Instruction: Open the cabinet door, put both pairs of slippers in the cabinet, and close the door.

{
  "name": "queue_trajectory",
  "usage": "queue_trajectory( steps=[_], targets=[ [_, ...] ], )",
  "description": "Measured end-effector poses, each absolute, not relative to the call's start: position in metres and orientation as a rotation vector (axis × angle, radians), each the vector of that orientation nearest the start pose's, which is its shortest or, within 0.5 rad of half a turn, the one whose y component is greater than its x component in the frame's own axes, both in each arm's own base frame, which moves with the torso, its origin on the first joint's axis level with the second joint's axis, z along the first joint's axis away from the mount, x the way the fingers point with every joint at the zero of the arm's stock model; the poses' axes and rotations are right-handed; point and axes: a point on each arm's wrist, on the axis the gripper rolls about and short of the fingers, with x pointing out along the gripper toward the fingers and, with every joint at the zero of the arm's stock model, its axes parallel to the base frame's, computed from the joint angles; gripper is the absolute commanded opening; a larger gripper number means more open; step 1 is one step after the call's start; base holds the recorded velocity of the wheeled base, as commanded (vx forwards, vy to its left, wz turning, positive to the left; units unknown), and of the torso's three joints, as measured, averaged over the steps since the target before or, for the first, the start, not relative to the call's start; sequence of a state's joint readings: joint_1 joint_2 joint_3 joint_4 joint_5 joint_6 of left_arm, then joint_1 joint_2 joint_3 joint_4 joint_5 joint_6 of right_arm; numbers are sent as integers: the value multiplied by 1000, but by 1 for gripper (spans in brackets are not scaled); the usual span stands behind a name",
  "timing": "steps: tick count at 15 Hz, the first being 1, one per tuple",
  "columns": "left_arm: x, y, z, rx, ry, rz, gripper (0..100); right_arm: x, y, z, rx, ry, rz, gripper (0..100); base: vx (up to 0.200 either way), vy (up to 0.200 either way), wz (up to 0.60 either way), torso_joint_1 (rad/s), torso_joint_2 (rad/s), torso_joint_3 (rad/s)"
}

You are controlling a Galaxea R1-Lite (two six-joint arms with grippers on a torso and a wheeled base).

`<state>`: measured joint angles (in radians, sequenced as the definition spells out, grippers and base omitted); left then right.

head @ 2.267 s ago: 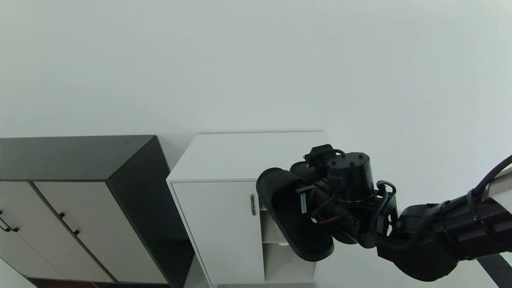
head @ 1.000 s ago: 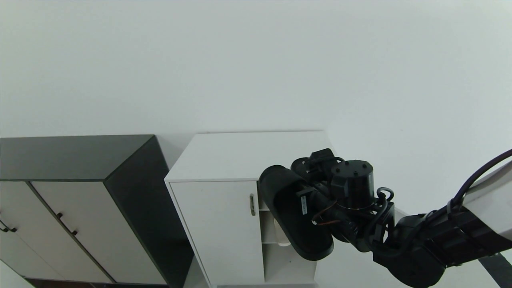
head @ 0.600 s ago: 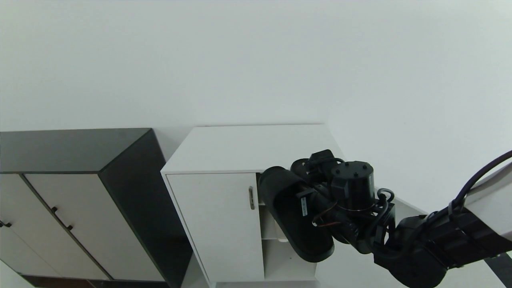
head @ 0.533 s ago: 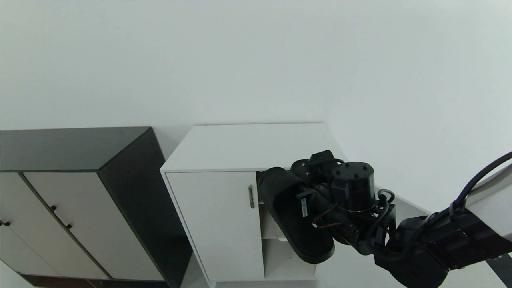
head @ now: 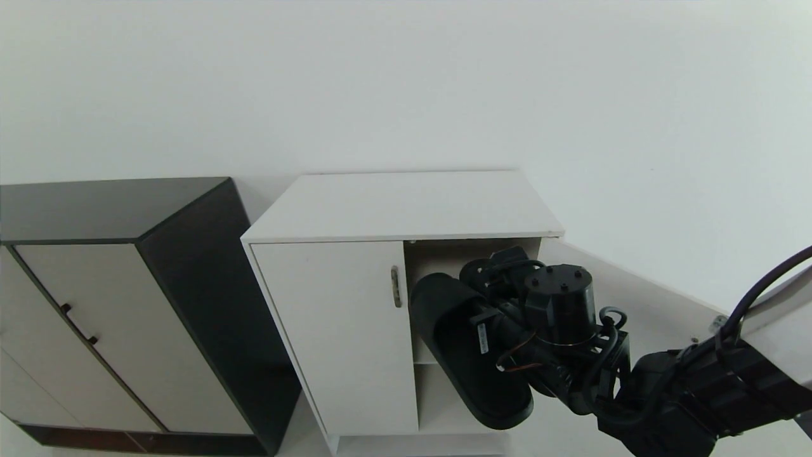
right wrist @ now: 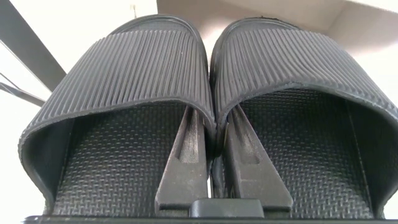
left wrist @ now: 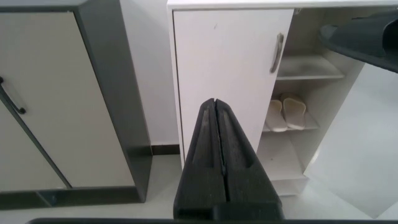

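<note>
Right gripper [right wrist: 213, 127], pinching the black slippers [head: 466, 355] by their adjoining straps, has drawn nearer the open side of the white cabinet [head: 393, 209]; left gripper [left wrist: 215, 109] pressed together, empty; white slippers [left wrist: 285, 113] on an inner shelf.

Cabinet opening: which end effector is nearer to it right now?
Right. The right end effector, shut on the black slippers, is just in front of the cabinet opening. The left end effector, shut, hangs farther back, facing the closed door.

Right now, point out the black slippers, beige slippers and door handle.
black slippers [right wrist: 147, 81]: right wrist view, ribbed strap
beige slippers [left wrist: 293, 110]: left wrist view, one upper
door handle [head: 396, 287]: head view, bar's middle
</note>
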<state>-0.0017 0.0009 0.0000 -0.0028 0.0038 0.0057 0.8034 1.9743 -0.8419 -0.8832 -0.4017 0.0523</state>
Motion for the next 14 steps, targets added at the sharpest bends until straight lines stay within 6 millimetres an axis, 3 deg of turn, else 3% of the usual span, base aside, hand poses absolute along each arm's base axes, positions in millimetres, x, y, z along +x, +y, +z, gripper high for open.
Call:
queue_trajectory(
  steps=[14],
  targets=[
    [-23,0,76,6,-2,2,0,259,250,123,-93,222,383,0,0,0,0,-170,495,321]
  ],
)
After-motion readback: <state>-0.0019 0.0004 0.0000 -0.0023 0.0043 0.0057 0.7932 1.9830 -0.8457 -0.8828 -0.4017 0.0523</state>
